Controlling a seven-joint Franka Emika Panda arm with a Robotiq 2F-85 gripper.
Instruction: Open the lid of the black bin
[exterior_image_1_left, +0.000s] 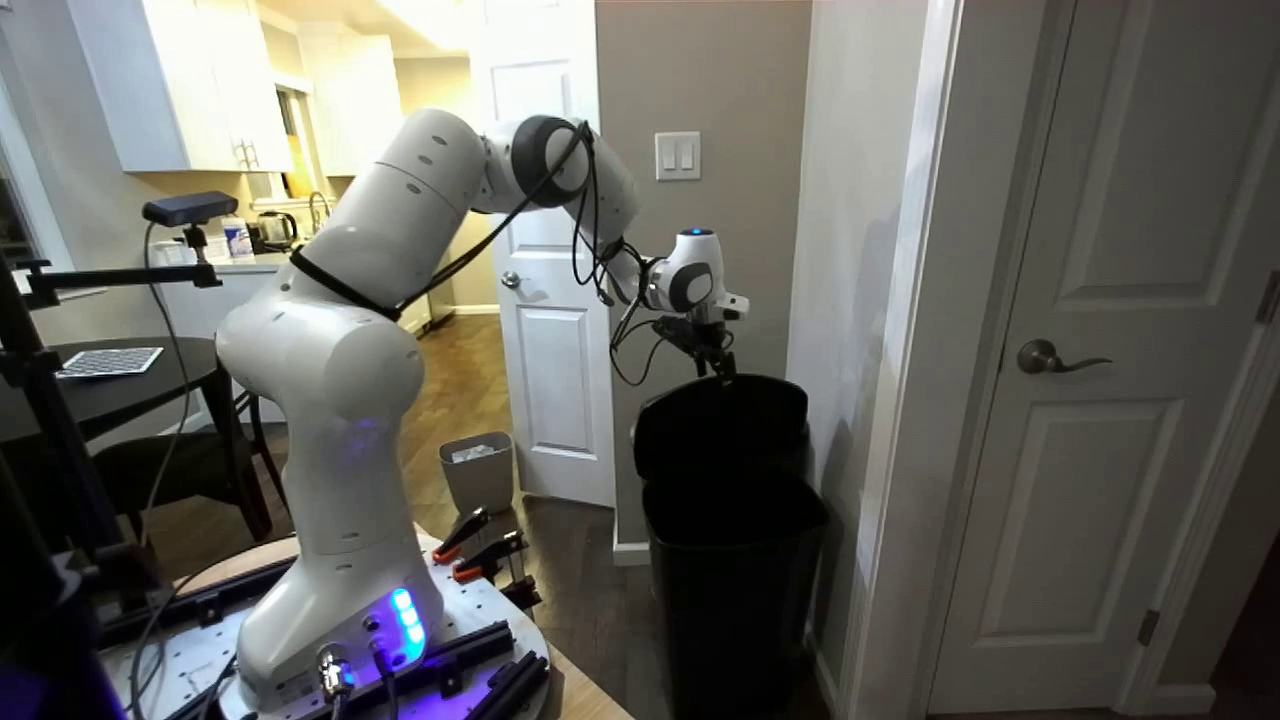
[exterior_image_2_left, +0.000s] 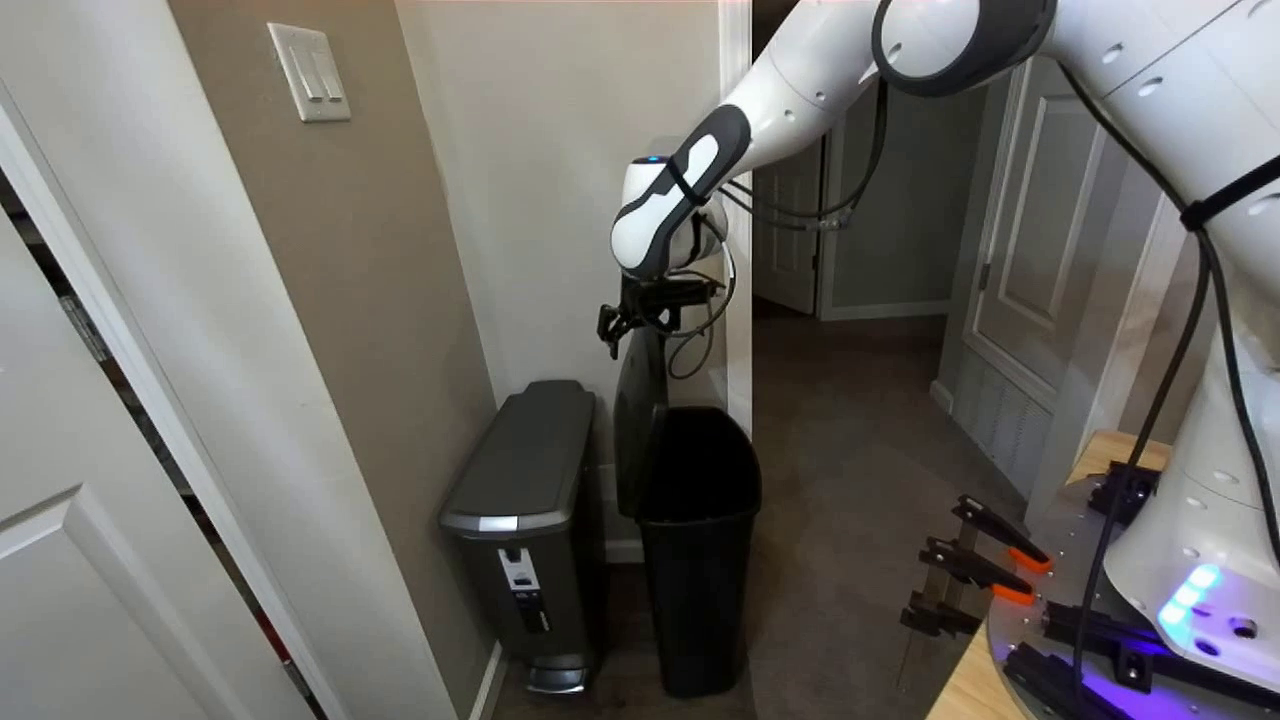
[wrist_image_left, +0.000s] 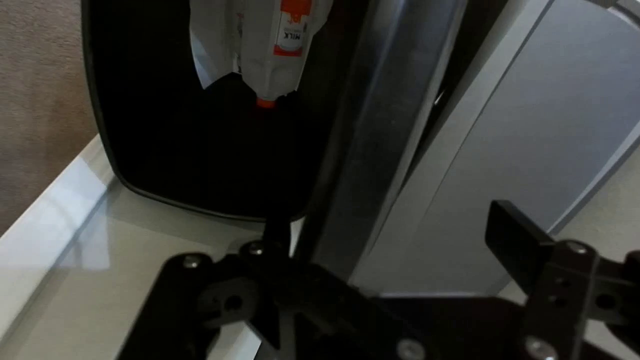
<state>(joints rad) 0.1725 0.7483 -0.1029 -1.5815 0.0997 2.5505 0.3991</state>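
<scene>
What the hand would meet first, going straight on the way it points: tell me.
Probably the raised lid: in the wrist view its edge shows between the fingers of the open hand, though depth is unclear.

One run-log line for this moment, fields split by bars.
lid: raised, near upright | black bin: open, milk jug inside | pincer: open, at lid's top edge | task: looks done

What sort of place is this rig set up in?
Likely a home: an exterior view shows white kitchen wall cabinets, a kettle and a lever-handled panel door.
</scene>
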